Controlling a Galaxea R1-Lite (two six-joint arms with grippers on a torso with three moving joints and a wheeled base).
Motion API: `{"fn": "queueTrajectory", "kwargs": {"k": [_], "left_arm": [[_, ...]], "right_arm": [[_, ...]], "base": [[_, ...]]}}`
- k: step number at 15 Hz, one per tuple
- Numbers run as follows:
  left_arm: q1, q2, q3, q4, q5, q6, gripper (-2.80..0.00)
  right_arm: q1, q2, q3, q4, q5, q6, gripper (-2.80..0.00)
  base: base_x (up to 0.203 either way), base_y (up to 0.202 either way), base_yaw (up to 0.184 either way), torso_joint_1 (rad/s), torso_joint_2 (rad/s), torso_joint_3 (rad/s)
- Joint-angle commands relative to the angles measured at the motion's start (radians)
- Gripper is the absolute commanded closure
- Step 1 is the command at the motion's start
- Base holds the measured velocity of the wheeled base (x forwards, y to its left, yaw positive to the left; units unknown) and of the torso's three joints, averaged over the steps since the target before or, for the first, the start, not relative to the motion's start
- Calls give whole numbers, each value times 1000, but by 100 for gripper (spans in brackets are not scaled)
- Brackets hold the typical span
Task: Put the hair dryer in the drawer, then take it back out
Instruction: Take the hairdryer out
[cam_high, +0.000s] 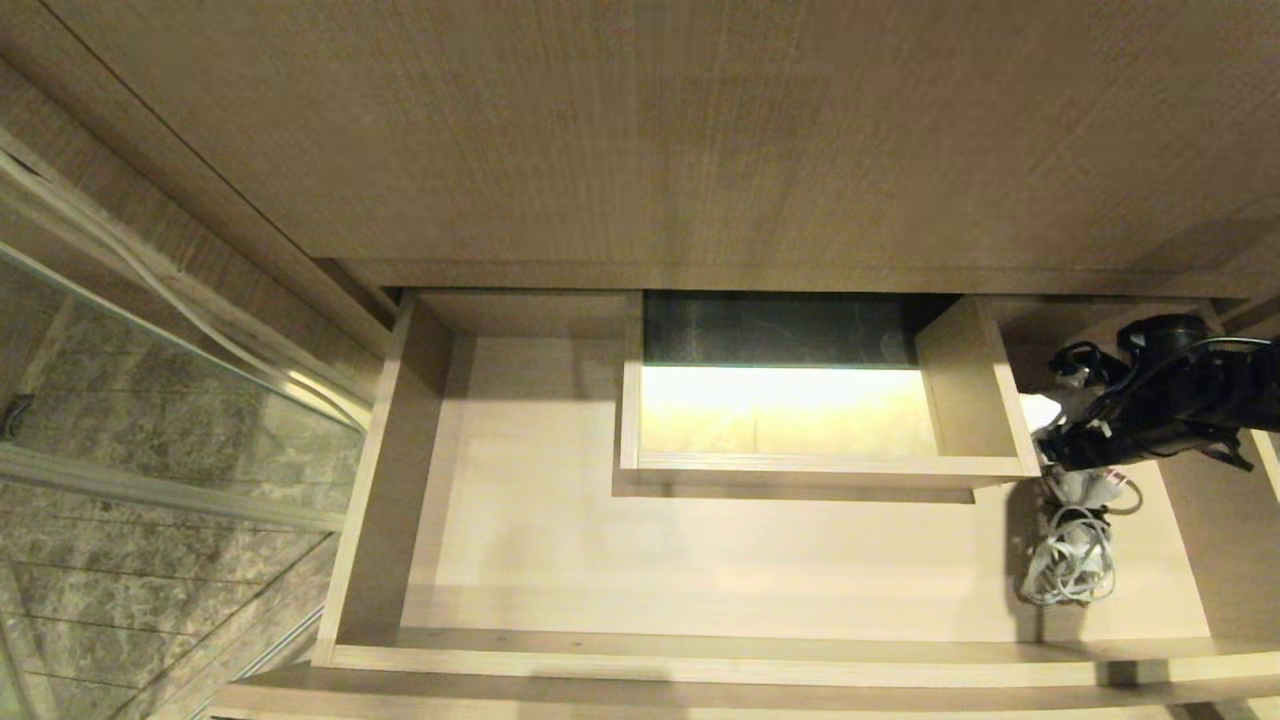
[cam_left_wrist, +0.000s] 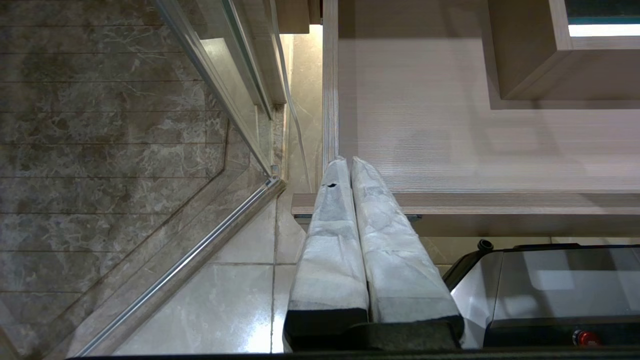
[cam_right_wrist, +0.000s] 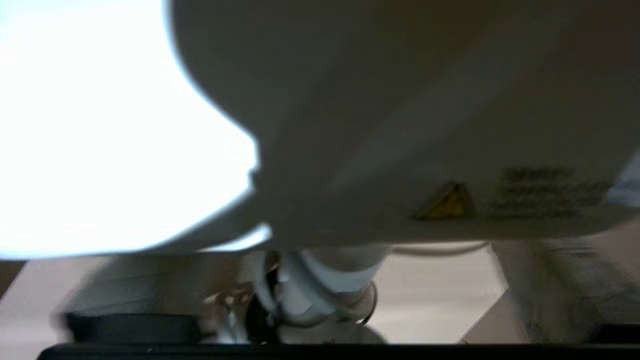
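Right hand (cam_high: 1062, 440) reaches level over hair dryer (cam_high: 1075, 490) (inside drawer (cam_high: 700, 660)).

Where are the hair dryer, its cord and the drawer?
hair dryer (cam_right_wrist: 400, 125): right wrist view, on the white barrel above the yellow sticker.
cord (cam_high: 1068, 565): head view, on the coiled white bundle.
drawer (cam_high: 700, 560): head view, on its bare bottom panel.

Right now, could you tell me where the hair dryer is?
In the head view, the hair dryer is inside the open drawer at its right end, beside the boxed cut-out, under the right gripper.
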Motion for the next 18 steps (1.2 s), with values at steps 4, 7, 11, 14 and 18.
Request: {"fn": "queueTrajectory", "kwargs": {"k": [4,7,11,14,18], "left_arm": [[-1,0,0,0,0,0,0],[-1,0,0,0,0,0,0],[0,0,2,0,0,0,0],[0,0,0,0,0,0,0],[0,0,0,0,0,0,0]], "right_arm": [[6,4,-9,-8,4,-21,0],[6,-15,-8,3,4,-21,0],[6,-59,4,35,5,-21,0],[5,-114,31,89,5,-25,0],[-8,-192,125,146,4,-125,0]], "base": [[0,0,0,0,0,0],[0,0,0,0,0,0],[0,0,0,0,0,0],[0,0,0,0,0,0],[0,0,0,0,0,0]]}}
